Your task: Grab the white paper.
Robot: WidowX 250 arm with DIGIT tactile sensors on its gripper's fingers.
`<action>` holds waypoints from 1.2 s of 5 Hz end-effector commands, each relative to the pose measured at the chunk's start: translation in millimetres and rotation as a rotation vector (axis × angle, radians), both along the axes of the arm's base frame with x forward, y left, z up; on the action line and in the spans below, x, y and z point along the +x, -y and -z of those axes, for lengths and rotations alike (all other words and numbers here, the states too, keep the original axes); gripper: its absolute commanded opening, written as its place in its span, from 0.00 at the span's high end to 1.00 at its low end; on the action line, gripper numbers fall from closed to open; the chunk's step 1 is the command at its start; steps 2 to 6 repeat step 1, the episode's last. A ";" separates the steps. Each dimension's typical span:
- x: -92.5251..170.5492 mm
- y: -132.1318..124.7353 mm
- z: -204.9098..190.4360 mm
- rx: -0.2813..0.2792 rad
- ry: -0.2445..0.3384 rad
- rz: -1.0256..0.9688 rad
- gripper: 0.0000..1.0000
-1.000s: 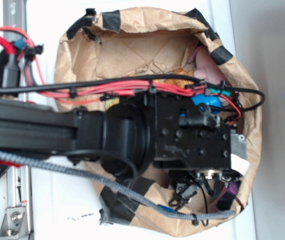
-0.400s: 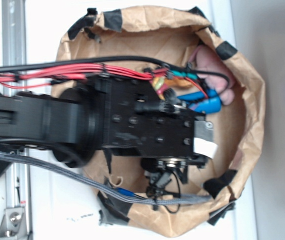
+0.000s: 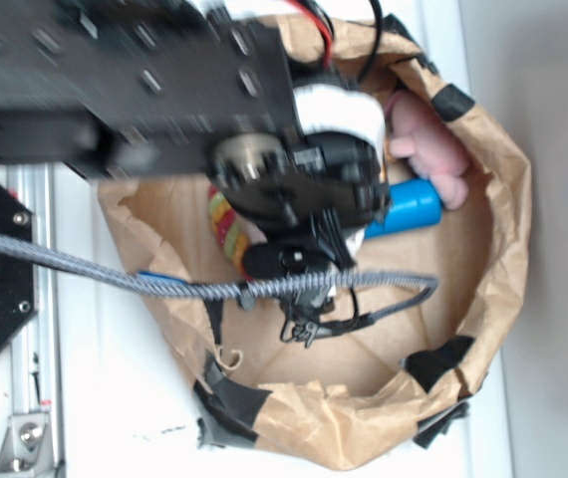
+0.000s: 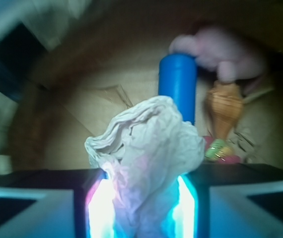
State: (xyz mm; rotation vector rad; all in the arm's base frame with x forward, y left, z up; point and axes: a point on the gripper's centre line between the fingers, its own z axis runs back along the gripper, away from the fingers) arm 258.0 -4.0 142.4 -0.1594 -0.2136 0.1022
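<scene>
Wrist view is looking out between the two fingers of the gripper (image 4: 144, 208), which are pressing in from left and right on the white paper (image 4: 146, 158). The crumpled ball is bulging up out of the narrow gap between the glowing finger (image 4: 99, 208) on the left and its twin on the right, so the claw is closed around it. Behind the paper, a blue bottle (image 4: 177, 84) is lying on the floor of the brown paper bag (image 4: 82, 114), with a pink plush toy (image 4: 221, 49) at its far end and a tan shell-like object (image 4: 224, 106) just beside it.

Exterior view is looking down from above. The black arm is filling the upper left, and the gripper (image 3: 304, 189) is hanging over the bag (image 3: 493, 219). The white paper (image 3: 339, 110) is barely showing under the gripper, near the middle of the bag, close to the plush toy (image 3: 428, 139) and the blue bottle (image 3: 409, 204).
</scene>
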 end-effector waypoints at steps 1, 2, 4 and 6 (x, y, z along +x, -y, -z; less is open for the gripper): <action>-1.8 0.7 -62.2 0.014 -0.010 -0.283 1.00; -1.8 0.7 -62.2 0.014 -0.010 -0.283 1.00; -1.8 0.7 -62.2 0.014 -0.010 -0.283 1.00; -1.8 0.7 -62.2 0.014 -0.010 -0.283 1.00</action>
